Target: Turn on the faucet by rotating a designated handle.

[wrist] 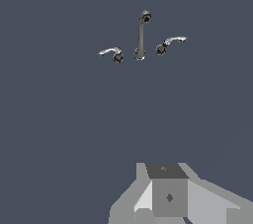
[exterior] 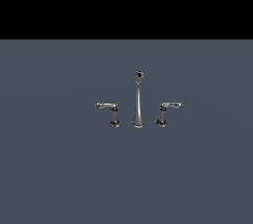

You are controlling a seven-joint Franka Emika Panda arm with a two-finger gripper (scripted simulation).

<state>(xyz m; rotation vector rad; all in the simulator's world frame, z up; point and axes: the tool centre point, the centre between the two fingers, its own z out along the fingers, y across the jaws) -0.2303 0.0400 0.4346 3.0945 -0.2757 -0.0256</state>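
While the hand shows only as grey housing in the wrist view, its fingers hidden, I cannot tell whether it is wide or narrow. Up at about eleven o'clock from it, well apart, sits the faucet on the bare table. On the exterior view's left, the handle points its thin arm toward nine o'clock, level, away from the spout, so the reach likely goes forward and leftward
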